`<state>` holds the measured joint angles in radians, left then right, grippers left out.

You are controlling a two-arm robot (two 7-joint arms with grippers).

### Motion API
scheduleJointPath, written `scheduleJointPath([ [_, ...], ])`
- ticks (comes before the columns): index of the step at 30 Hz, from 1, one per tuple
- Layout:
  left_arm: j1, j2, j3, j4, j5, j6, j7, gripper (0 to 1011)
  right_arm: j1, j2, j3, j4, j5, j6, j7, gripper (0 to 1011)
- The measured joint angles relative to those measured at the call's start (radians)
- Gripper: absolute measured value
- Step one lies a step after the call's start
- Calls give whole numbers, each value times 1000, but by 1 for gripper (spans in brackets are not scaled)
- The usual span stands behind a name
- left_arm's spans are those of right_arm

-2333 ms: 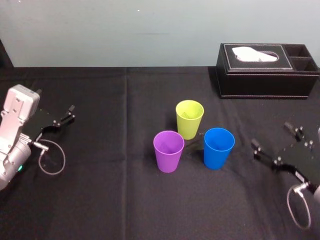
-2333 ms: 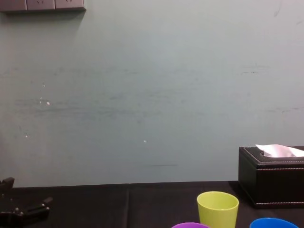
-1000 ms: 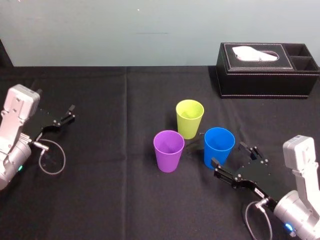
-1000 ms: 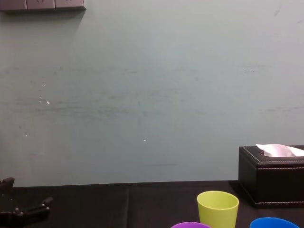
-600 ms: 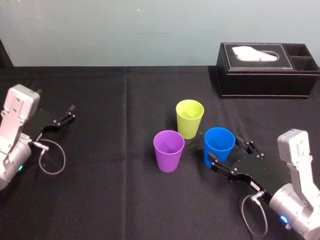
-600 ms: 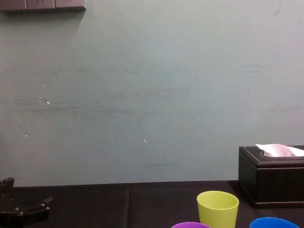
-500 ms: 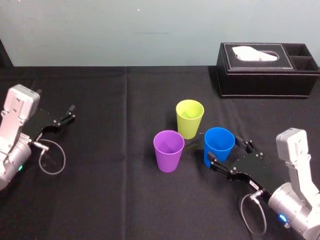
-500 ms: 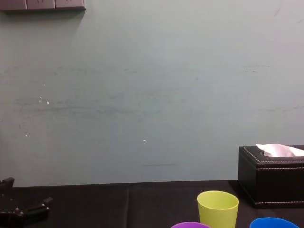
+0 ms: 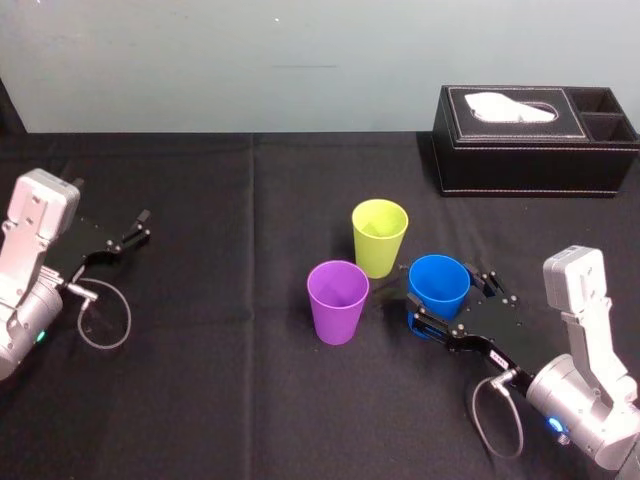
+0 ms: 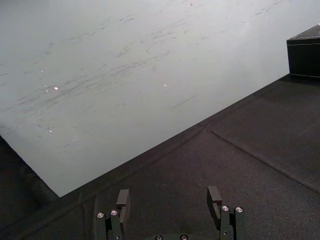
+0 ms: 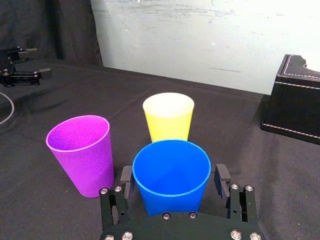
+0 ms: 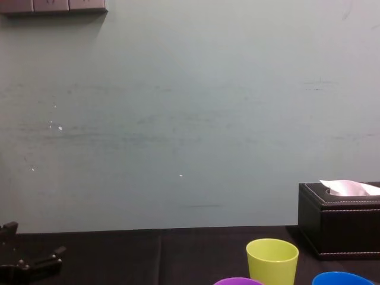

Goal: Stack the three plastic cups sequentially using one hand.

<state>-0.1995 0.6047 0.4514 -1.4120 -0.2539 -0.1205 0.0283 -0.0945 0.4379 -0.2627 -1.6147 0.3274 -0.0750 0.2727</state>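
Cups unstacked, right tool (image 9: 450,299) arrived

It came in across the surface (image 9: 200,380) and stands open astride the blue cup (image 9: 438,283), holding nothing. Tissue box (image 9: 535,140) behind; left tool (image 10: 168,200) open, far left; purple cup (image 9: 337,300) and yellow-green cup (image 9: 379,236) just beside the blue.

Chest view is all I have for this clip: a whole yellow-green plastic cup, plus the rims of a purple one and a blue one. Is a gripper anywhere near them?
Observer: Yes. The right gripper straddles the bright blue plastic cup, one finger on each side.
Reviewer: Shut on it?
Observer: No, it is open. The right wrist view shows a gap between each finger and the cup wall.
Reviewer: And the dark shape at my lower left?
Observer: That is the left gripper, parked open at the left of the black-clothed table, far from the cups.
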Motion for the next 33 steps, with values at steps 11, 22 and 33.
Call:
scheduleJointPath([
  [11, 0, 0, 0, 0, 0, 0, 0, 1012, 4, -31, 13, 12, -27, 7, 10, 1003],
  [22, 0, 0, 0, 0, 0, 0, 0, 1011, 16, -61, 21, 28, -52, 8, 29, 1003],
  [33, 0, 0, 0, 0, 0, 0, 0, 1011, 18, -71, 26, 33, -67, 7, 30, 1003],
])
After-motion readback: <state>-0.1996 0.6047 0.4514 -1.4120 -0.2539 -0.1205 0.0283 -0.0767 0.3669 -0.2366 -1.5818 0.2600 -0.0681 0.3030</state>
